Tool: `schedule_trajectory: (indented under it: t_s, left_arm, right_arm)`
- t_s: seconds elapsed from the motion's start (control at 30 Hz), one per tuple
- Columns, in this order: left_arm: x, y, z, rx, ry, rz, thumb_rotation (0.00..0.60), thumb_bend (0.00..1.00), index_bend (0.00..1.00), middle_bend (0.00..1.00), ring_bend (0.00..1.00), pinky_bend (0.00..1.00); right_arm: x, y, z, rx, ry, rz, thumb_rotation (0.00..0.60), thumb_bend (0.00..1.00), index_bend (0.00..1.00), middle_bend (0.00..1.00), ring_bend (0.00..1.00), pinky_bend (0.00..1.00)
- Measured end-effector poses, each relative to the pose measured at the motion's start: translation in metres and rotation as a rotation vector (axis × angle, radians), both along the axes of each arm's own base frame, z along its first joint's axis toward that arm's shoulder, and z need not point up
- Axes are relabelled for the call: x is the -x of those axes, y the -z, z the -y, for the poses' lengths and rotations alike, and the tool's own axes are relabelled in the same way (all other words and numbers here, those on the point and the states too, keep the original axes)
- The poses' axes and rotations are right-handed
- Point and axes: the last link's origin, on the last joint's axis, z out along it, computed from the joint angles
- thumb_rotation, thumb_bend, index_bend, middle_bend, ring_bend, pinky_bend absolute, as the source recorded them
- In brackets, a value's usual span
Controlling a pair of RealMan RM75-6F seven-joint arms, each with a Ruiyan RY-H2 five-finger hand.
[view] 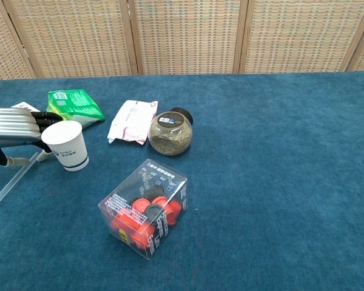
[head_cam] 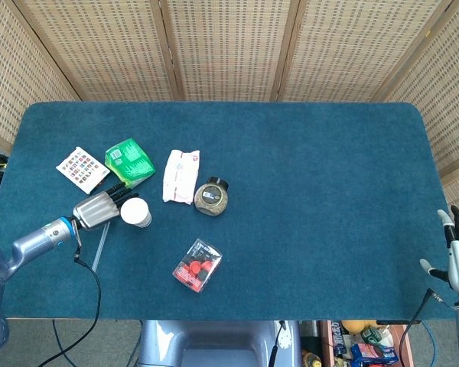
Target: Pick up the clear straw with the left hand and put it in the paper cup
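Your left hand [view: 15,130] is down with fingers apart, empty, at the clear straw [view: 11,184] lying on the counter [head_cam: 306,191] left of the paper cup [view: 67,144], whose blue print is unreadable.

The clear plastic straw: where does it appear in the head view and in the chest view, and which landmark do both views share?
Head view: the clear plastic straw lies at lower left, below the left hand.
Chest view: it runs diagonally at the far left edge.
Shared landmark: the white paper cup stands just right of the straw's upper end.
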Motion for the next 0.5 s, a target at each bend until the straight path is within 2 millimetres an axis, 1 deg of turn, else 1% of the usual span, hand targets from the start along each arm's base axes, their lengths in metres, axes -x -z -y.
schedule_trajectory:
  t_s: [0.17,0.3,0.5]
  left_arm:
    - [0.006,-0.002,0.003,0.003,-0.015,-0.011,0.600,0.40,0.51,0.00,0.00,0.00]
    - [0.015,-0.009,0.007,-0.004,-0.037,-0.013,0.600,0.40,0.52,0.00,0.00,0.00]
    - [0.020,-0.013,0.011,-0.007,-0.057,0.004,0.600,0.40,0.52,0.00,0.00,0.00]
  right_arm:
    - [-0.001,-0.001,-0.001,0.004,-0.004,0.005,0.600,0.00,0.00,0.00,0.00,0.00]
    - [-0.001,-0.001,-0.002,0.000,-0.010,0.008,0.600,0.00,0.00,0.00,0.00,0.00]
    - [-0.002,-0.002,-0.002,-0.002,-0.014,0.012,0.600,0.00,0.00,0.00,0.00,0.00]
